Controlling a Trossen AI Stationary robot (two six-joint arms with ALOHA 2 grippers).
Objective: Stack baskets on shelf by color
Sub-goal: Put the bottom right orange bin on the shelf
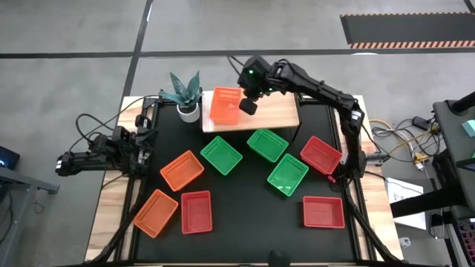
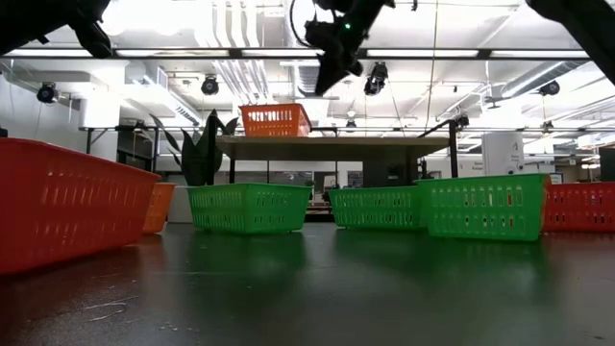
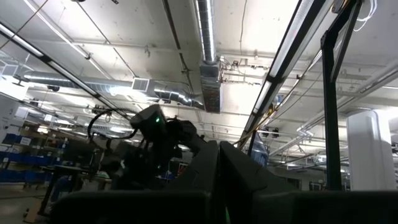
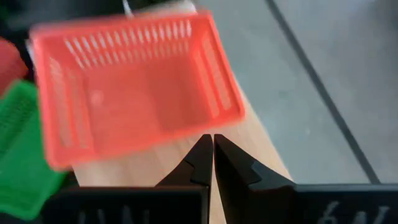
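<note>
One orange basket (image 1: 224,106) (image 2: 276,120) (image 4: 134,81) sits flat on the left part of the light-wood shelf (image 1: 278,111) (image 2: 384,144). My right gripper (image 1: 249,104) (image 2: 334,60) (image 4: 209,140) is shut and hovers above the shelf, beside that basket's right rim and clear of it. On the black table lie two more orange baskets (image 1: 182,170) (image 1: 156,213), three green ones (image 1: 222,155) (image 1: 267,144) (image 1: 287,175) and three red ones (image 1: 197,211) (image 1: 320,154) (image 1: 323,212). My left gripper (image 1: 139,145) (image 3: 217,152) waits shut at the table's left edge.
A potted plant (image 1: 185,96) in a white pot stands just off the shelf's left end. The shelf's middle and right parts show bare wood. Cables (image 1: 89,126) trail off the table's left side. Black frame posts (image 1: 349,148) stand along the right side.
</note>
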